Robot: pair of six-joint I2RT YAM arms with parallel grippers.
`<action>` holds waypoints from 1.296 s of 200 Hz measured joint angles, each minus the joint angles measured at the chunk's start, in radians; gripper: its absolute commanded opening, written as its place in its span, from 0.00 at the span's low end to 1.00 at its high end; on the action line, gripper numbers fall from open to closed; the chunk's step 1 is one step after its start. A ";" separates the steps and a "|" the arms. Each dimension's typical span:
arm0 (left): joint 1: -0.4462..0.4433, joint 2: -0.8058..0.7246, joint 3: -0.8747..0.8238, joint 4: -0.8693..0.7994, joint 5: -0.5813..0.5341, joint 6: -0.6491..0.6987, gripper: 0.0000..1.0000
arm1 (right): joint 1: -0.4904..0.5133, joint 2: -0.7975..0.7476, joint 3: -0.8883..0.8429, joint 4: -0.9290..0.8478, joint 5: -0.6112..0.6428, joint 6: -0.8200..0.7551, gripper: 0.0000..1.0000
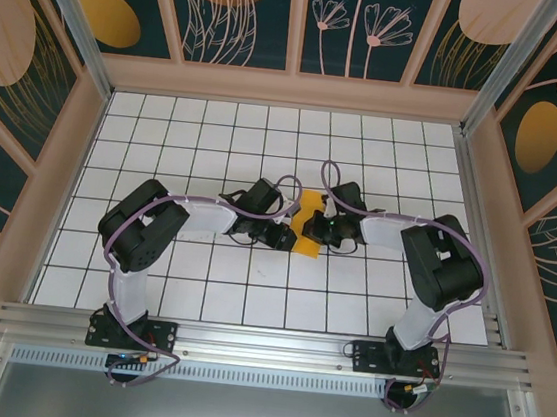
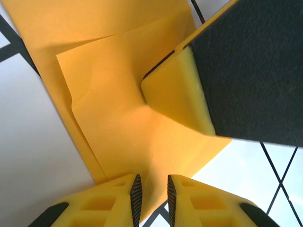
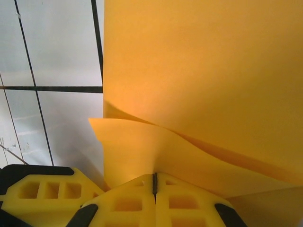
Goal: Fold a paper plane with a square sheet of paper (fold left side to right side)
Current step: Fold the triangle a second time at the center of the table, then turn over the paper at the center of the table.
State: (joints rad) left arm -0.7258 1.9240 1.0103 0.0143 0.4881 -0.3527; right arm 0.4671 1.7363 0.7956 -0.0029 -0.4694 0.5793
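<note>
My right end effector point(image 3: 154, 178) pinches the square sheet of paper point(image 3: 203, 61), left end effector point(image 2: 152, 183) barely spread; align 3 o'clock edges first.

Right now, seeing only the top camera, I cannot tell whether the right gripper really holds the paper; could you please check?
Observer: Yes, the right gripper is shut on a curled upper layer of the square sheet of paper.
Operator: Thanks, and the other one?
Observer: The left gripper has its jaws slightly apart, with the sheet's edge between them.
Operator: Is the sheet folded?
Observer: Yes, the left wrist view shows one layer lying over another.
</note>
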 measured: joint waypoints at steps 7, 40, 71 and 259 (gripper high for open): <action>0.000 0.000 0.000 0.000 0.000 0.000 0.26 | -0.010 0.000 0.000 0.000 -0.003 -0.004 0.05; 0.000 -0.001 -0.002 0.002 -0.001 0.000 0.26 | -0.066 -0.010 -0.011 0.003 -0.003 -0.027 0.05; 0.000 -0.002 -0.005 0.006 0.000 0.000 0.26 | -0.114 -0.013 -0.018 0.005 -0.011 -0.048 0.06; 0.099 -0.087 0.116 -0.089 -0.021 0.003 0.58 | -0.237 -0.336 -0.080 -0.004 0.047 -0.104 0.45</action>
State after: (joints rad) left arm -0.6266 1.8374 1.1267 -0.0750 0.4671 -0.3492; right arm 0.2298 1.4006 0.7151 -0.0067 -0.4225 0.4755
